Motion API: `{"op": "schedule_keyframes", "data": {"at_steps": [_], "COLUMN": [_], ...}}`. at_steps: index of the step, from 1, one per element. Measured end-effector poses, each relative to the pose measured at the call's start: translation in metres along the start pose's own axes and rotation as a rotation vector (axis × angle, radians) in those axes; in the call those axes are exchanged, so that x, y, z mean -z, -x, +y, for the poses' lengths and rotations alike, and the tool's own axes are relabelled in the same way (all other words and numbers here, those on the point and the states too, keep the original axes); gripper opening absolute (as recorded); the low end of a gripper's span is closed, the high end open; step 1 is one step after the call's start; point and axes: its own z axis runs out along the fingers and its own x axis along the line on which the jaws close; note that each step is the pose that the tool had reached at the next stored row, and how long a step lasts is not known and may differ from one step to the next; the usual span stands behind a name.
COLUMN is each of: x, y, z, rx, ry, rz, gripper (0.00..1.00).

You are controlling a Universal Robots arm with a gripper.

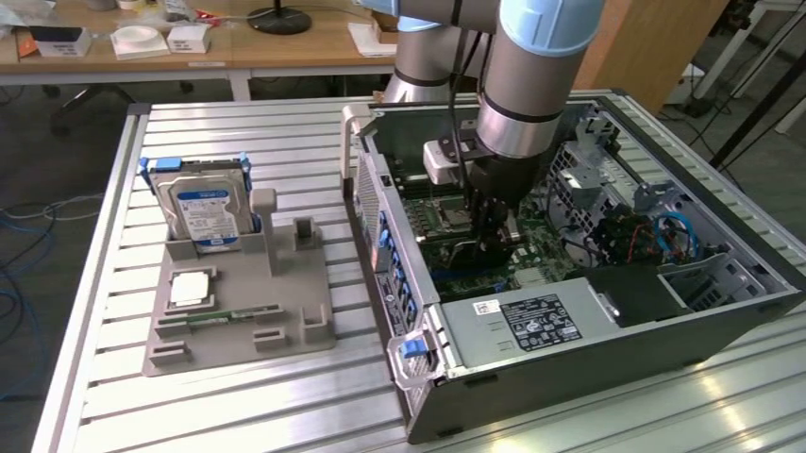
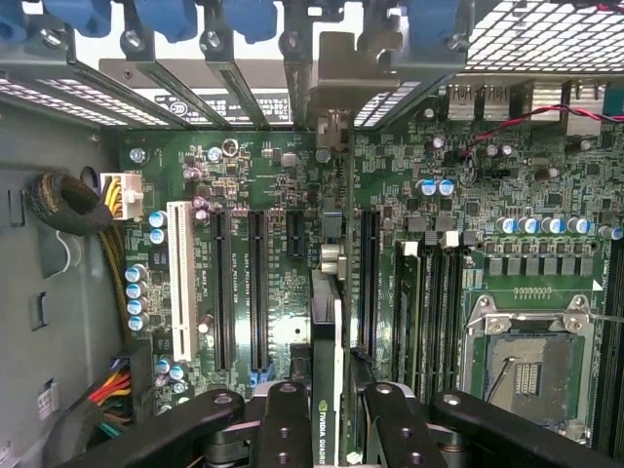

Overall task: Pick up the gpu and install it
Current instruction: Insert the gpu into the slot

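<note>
One grey-and-blue robot arm [image 1: 529, 85] is reaching down into the open black computer tower case [image 1: 705, 321] lying on its side on the slatted aluminium table [image 1: 101, 396], and its black gripper [image 1: 494, 241] is hanging low over the green motherboard [image 1: 535, 250]. From the wrist view, the two black fingers [image 2: 285, 429] are closing narrowly on the thin flat graphics card [image 2: 330, 331], which is standing on edge between them with its green board edge and a label strip facing the camera, so the gpu is being held inside the case, right above the board. It is sitting in line with the row of long black expansion slots [image 2: 258, 288], between those slots and the next black slot [image 2: 369, 278] over; whether its edge is touching a slot cannot be told. Its silver metal bracket end [image 2: 331, 127] is pointing toward the rear slot openings under the blue plastic clips [image 2: 175, 18]. Out on the table, at the exterior view's left, a grey plastic parts holder [image 1: 283, 302] is carrying a silver hard drive with a blue label [image 1: 206, 212] standing upright, a small square silver processor chip [image 1: 189, 288] lying flat, and a narrow green memory stick [image 1: 226, 316] just in front of it. Well apart from the gripper, the grey power supply box with its black label [image 1: 535, 326] is filling the near corner of the case.
</note>
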Motion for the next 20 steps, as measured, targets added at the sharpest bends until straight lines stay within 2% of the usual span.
{"op": "schedule_keyframes", "data": {"at_steps": [4, 9, 14, 18, 20], "x": [0.0045, 0.0052, 0.0054, 0.0057, 0.0088], "y": [0.0001, 0.0001, 0.0000, -0.0001, 0.0000], "z": [-0.0003, -0.0001, 0.0023, 0.0024, 0.0023], "rx": [0.000, 0.000, 0.000, 0.000, 0.000], "ry": [-0.0001, -0.0004, -0.0062, -0.0065, -0.0064], "rz": [0.0012, 0.0012, 0.0011, 0.0012, 0.0014], "gripper": [0.26, 0.26, 0.26, 0.26, 0.26]}}
